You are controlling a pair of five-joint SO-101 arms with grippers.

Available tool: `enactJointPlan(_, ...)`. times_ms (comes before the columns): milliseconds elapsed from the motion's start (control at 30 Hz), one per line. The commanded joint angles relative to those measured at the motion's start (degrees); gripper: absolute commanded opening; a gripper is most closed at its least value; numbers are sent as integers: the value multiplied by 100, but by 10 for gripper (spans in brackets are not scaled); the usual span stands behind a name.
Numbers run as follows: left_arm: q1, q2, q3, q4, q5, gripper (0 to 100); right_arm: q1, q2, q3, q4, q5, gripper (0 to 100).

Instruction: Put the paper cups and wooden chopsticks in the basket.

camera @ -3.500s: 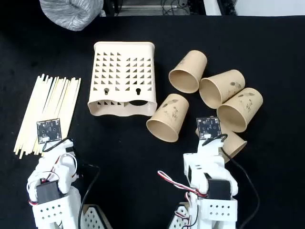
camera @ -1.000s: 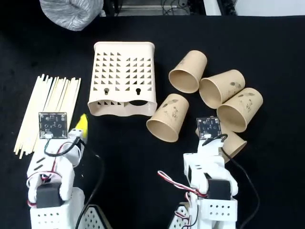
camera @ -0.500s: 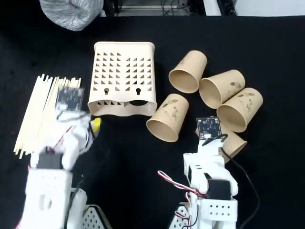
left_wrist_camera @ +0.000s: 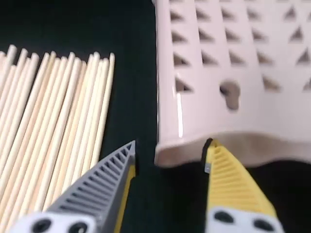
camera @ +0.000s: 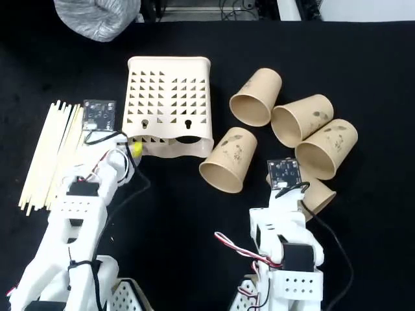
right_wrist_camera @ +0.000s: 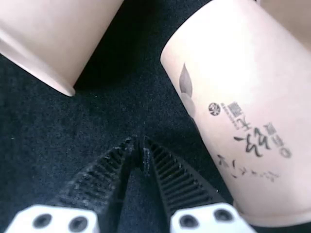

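On the black table (camera: 363,52), your left gripper (left_wrist_camera: 170,148) hangs released, jaws spread, one finger near the wooden chopsticks (camera: 55,149) and the other at the near rim of the basket (camera: 168,97). Your right gripper (right_wrist_camera: 141,145) is clenched on nothing, just beside one of the paper cups (camera: 230,159). By appearance nothing is loaded yet: the chopsticks lie in a row on one side of the basket and five cups lie tipped over on the other. The basket lying flat, mouth sideways, is your likely obstacle, while the grey bundle (camera: 97,16) sits well apart.
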Motion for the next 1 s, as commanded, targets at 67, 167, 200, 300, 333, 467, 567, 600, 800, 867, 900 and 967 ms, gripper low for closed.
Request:
enactJointPlan(67, 163, 44, 479, -1793, 589, 192, -53, -374, -22, 26, -35, 22)
enactJointPlan(167, 215, 44, 497, -1855, 589, 170, -53, -374, -22, 26, -26, 22)
enactJointPlan(200, 233, 26, 514, -1855, 589, 154, -53, -374, -22, 26, -26, 22)
enactJointPlan(300, 207, -18, 479, -1855, 589, 93, -53, -374, -22, 26, -26, 22)
enactJointPlan(333, 189, -18, 462, -1846, 589, 72, -53, -374, -22, 26, -26, 22)
enactJointPlan(467, 189, -18, 409, -1837, 615, 29, -53, -374, -22, 26, -18, 22)
enactJointPlan(567, 189, -26, 365, -1732, 642, 29, -53, -374, -22, 26, -18, 22)
enactJointPlan(600, 189, -53, 233, -1495, 730, 29, -53, -374, -22, 26, -18, 22)
enactJointPlan(800, 13, -615, -1288, 1213, 1618, 29, -53, -374, -22, 26, -18, 22)
enactJointPlan(867, 154, -765, -1578, 1600, 1714, 29, -53, -374, -22, 26, -18, 22)
enactJointPlan(900, 224, -844, -1648, 1705, 1732, 29, -53, -374, -22, 26, -18, 22)
enactJointPlan(967, 321, -914, -1710, 1846, 1723, 29, -53, -374, -22, 26, -26, 22)
